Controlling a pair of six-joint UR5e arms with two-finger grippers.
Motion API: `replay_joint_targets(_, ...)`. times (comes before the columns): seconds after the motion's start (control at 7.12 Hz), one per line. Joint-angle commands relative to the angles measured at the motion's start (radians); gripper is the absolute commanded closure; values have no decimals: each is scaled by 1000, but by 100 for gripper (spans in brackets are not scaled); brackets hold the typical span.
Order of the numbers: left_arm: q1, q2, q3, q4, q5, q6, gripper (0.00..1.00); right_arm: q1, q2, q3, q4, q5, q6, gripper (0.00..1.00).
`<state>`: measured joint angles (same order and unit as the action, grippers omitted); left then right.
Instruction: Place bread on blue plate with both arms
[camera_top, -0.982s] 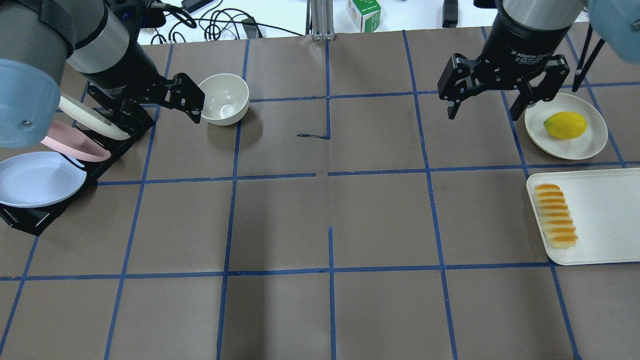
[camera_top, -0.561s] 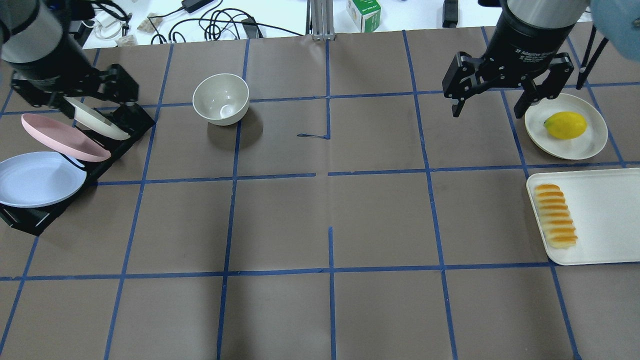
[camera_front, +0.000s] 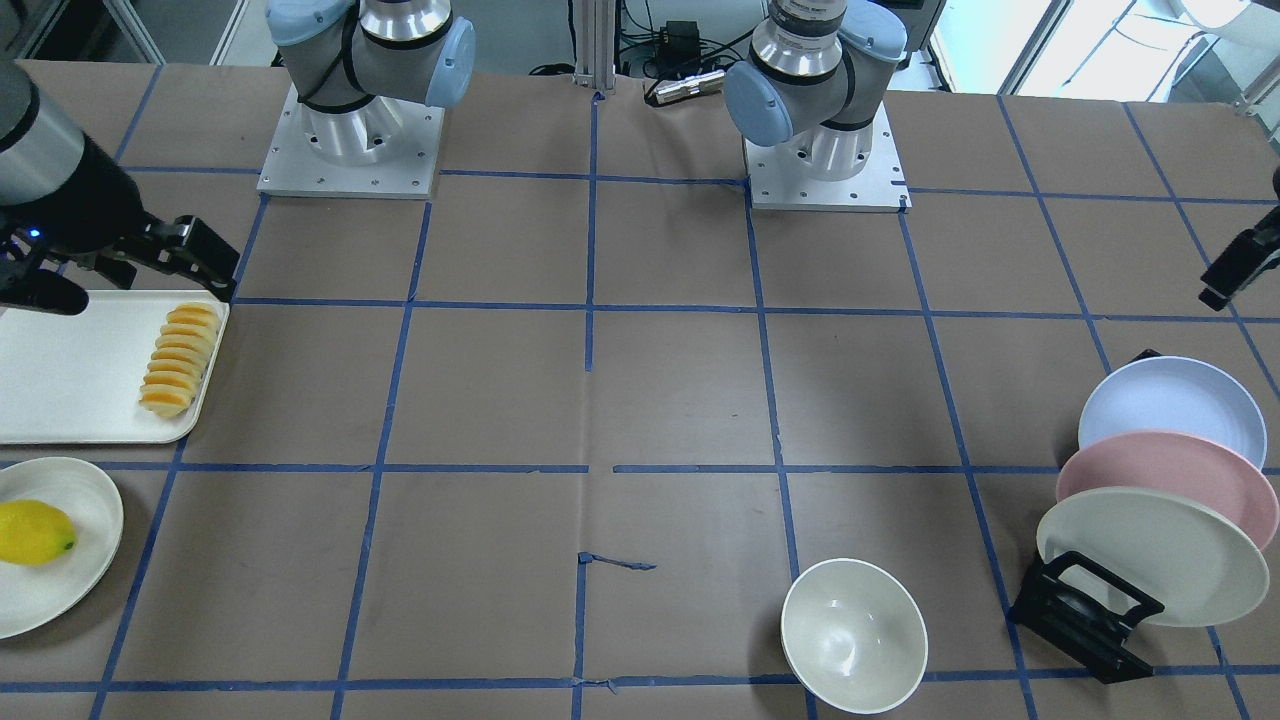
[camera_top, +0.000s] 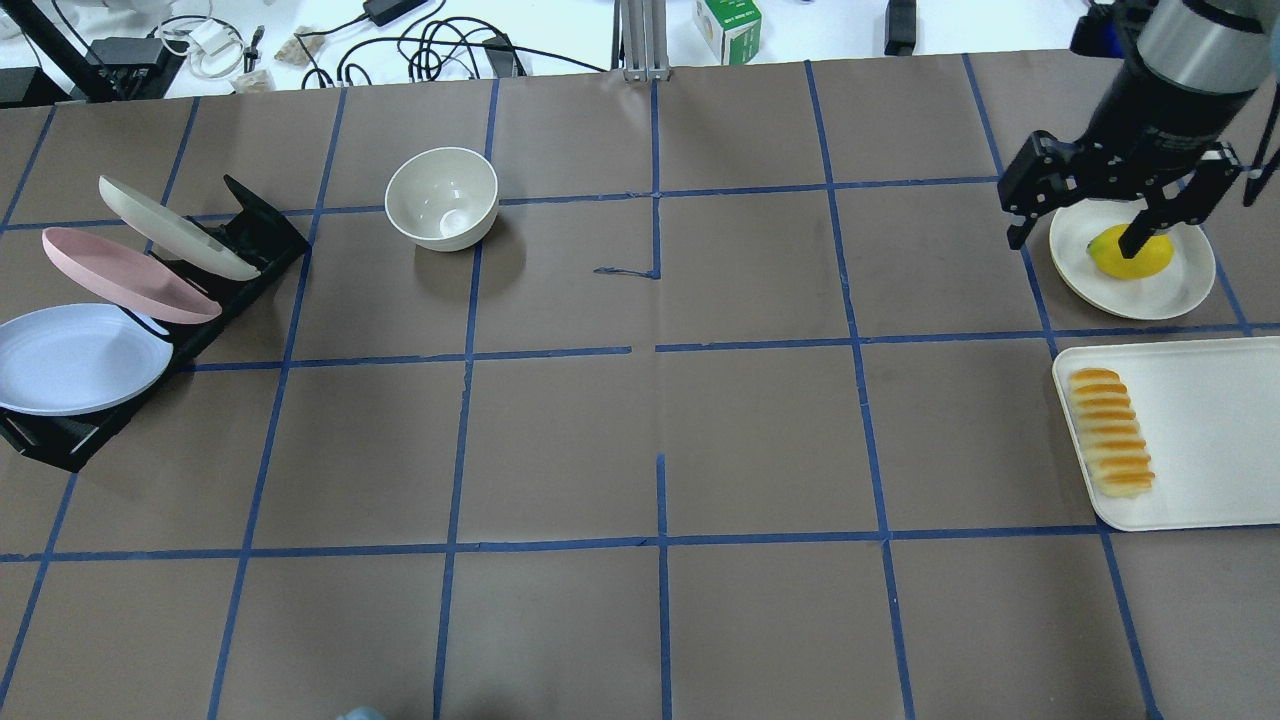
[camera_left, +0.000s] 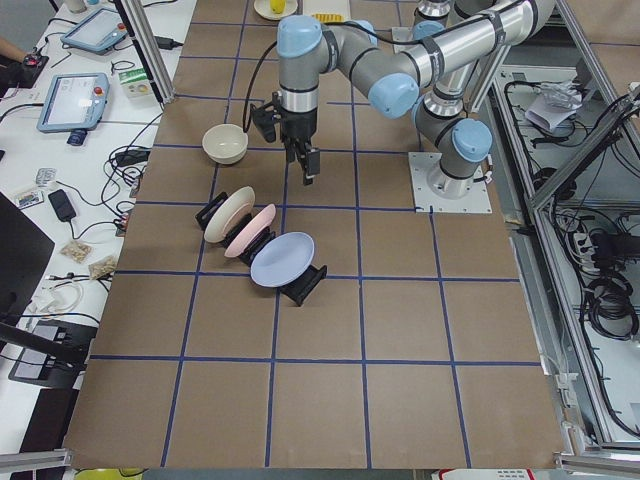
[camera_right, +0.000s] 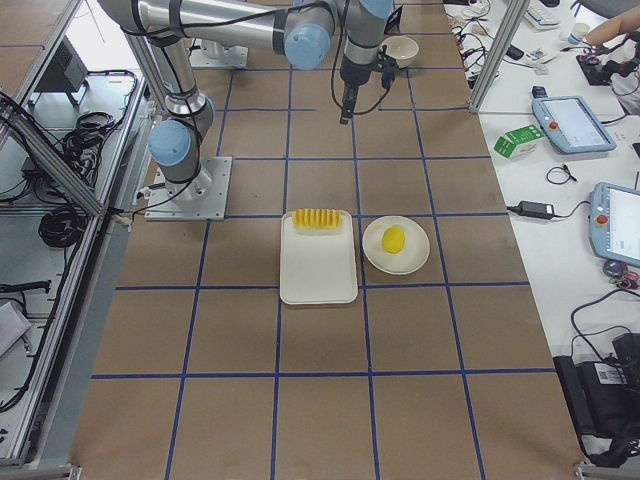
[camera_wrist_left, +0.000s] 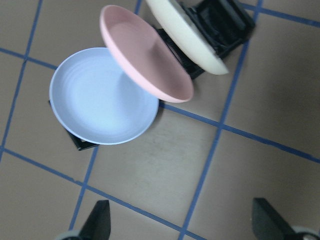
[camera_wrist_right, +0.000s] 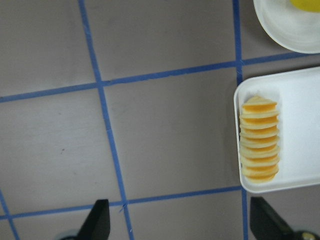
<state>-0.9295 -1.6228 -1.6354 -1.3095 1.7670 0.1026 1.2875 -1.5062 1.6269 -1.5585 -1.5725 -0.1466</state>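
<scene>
None of the job is done yet, I judge. The bread (camera_top: 1110, 432) lies untouched along one edge of the white tray (camera_top: 1215, 400) at my right end of the bench (camera_top: 640, 450). The blue plate (camera_top: 70, 360) leans in the black rack (camera_top: 45, 440) at the far left end (the front one of three plates). My right tool (camera_top: 1072, 247) hangs released and empty near the tray. My left tool (camera_wrist_left: 184, 226), likewise spread wide, looks down on the rack. What is left: free the plate, lay it flat, then lift the bread onto it.

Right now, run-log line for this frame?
bread: on white tray, ungrasped | blue plate: in black rack | left gripper: jaws open, empty | right gripper: jaws open, empty
</scene>
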Motion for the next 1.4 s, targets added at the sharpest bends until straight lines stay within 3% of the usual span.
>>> replay_joint_targets(0.0, 110, -130, -20, 65, 8, 0, 0, -134, 12, 158, -215, -4, -137, 0)
replay_joint_targets(0.14, 129, -184, -21, 185, 11, 5, 0, -155, 15, 230, -269, -12, -145, 0)
replay_joint_targets(0.28, 149, -233, -23, 218, 9, 0, 0, -184, 20, 296, -335, -30, -198, 0)
replay_joint_targets(0.7, 152, -336, -9, 220, 6, -11, 0, -275, 122, 447, -611, -37, -303, 0)
replay_joint_targets(0.84, 152, -347, -14, 220, 9, 5, 15, -284, 144, 465, -647, -37, -317, 0)
replay_joint_targets(0.98, 156, -353, -18, 219, 12, 3, 48, -286, 168, 465, -647, -37, -309, 0)
replay_joint_targets(1.12, 156, -353, -6, 217, 29, 3, 75, -286, 208, 462, -649, -37, -303, 1)
replay_joint_targets(1.26, 156, -350, -4, 214, 35, 5, 91, -286, 213, 458, -641, -37, -276, 49)
